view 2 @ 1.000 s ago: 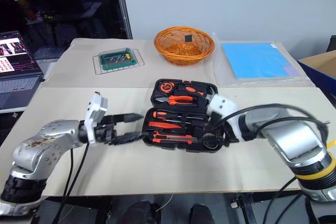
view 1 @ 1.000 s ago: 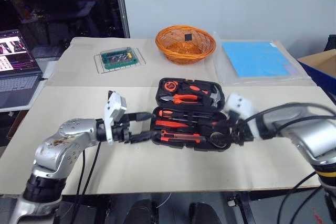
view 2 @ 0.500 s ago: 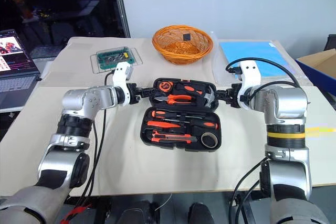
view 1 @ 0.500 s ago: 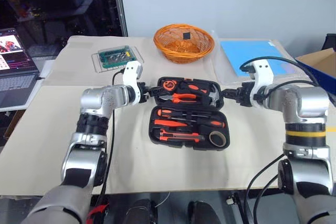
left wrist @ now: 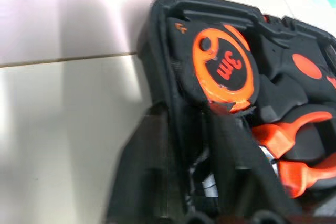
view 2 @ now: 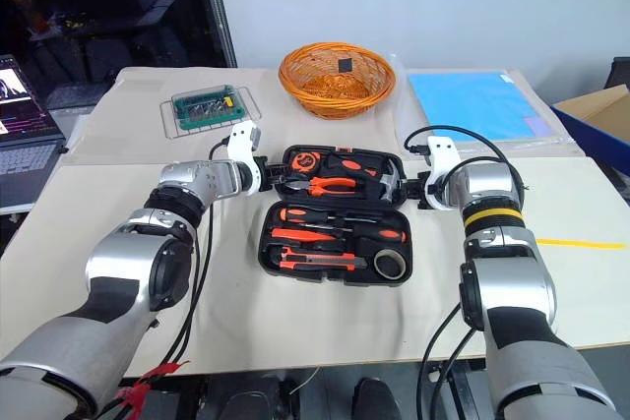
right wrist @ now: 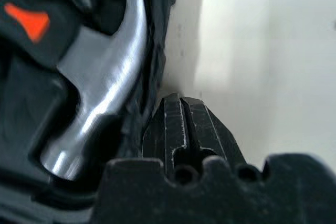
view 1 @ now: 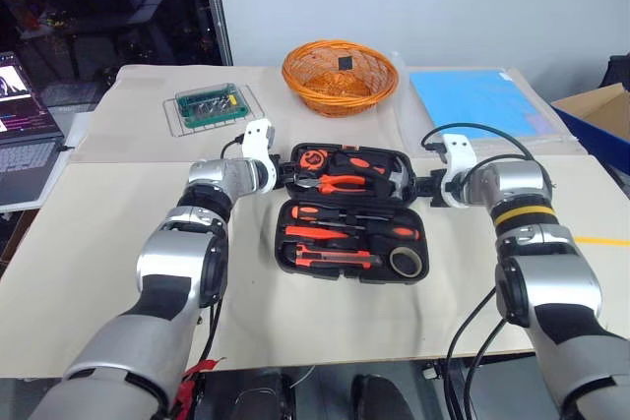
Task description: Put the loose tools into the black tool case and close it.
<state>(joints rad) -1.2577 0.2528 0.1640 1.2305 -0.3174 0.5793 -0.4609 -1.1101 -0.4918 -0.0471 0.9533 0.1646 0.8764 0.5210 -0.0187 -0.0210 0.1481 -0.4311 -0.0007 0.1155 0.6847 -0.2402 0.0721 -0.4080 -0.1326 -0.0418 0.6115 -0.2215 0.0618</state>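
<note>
The black tool case (view 1: 352,211) lies open on the tabletop (view 1: 118,243), between the two claws. The left claw (view 1: 282,173) has its fingers clamped on the far half's side wall, right beside the tape measure (left wrist: 223,66). The right claw (view 1: 419,186) sits fully closed, its fingers (right wrist: 184,124) pressed together against the opposite wall next to the hammer (right wrist: 100,93). Screwdrivers (view 1: 349,215), utility knife (view 1: 330,259) and tape roll (view 1: 406,262) rest in the near half.

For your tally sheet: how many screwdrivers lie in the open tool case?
3, all in the near half: top screwdriver, middle screwdriver just below, slim third screwdriver under that. Others could be hidden.
</note>
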